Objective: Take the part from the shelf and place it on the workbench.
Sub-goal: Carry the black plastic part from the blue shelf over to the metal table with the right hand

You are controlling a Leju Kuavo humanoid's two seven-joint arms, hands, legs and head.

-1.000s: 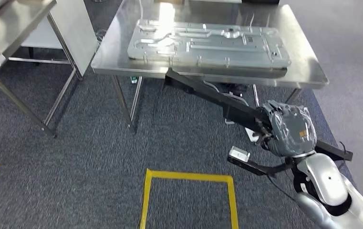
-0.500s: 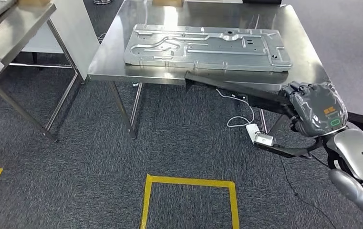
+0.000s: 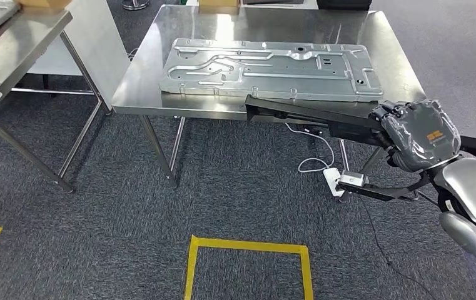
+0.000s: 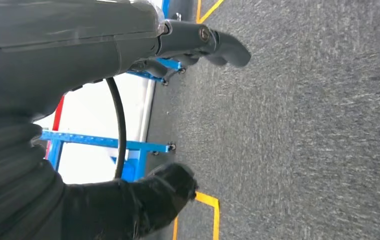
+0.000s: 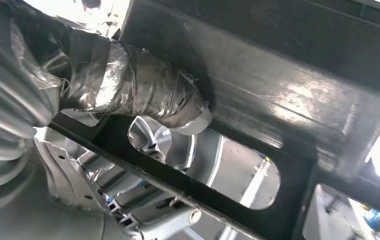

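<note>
My right hand (image 3: 420,134) grips a long black frame part (image 3: 310,114), held out level toward the steel workbench (image 3: 135,81). The part's far end reaches the bench's front edge, just below the tabletop. My wrist camera mount with a small silver-white camera (image 3: 351,180) hangs beneath my hand. In the right wrist view the taped thumb (image 5: 143,92) presses on the black part (image 5: 287,100), which has oval cut-outs. My left hand (image 4: 143,120) hangs over the carpet, fingers apart and holding nothing.
A large grey metal panel (image 3: 269,60) lies flat on the workbench. A second steel table (image 3: 10,44) stands at the left. Yellow floor tape (image 3: 248,247) marks a square on the carpet. A white power strip and cable (image 3: 332,178) lie under the bench.
The whole view has shifted as I moved closer to the bench. My right hand has risen and carried the black part up toward the bench's front edge.
</note>
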